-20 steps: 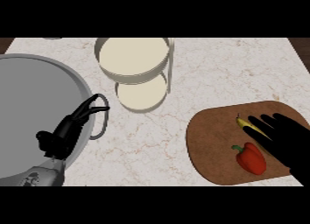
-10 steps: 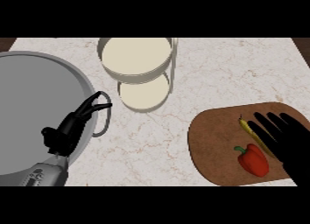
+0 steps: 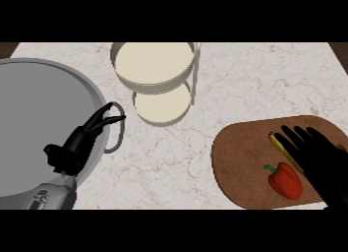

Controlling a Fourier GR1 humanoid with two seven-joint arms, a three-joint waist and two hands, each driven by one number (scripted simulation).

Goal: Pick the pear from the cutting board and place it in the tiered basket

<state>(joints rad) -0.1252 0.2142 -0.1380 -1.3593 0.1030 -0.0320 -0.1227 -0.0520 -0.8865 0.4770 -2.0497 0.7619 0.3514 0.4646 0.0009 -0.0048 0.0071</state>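
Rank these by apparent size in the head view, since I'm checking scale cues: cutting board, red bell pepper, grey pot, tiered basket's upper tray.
1. Grey pot, though cut off by the frame.
2. Cutting board.
3. Upper tray of the tiered basket; it is plainly smaller than the board.
4. Red bell pepper.

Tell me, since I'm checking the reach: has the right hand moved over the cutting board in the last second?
No: the right hand stayed roughly in place over the cutting board's right side, alongside the red pepper.
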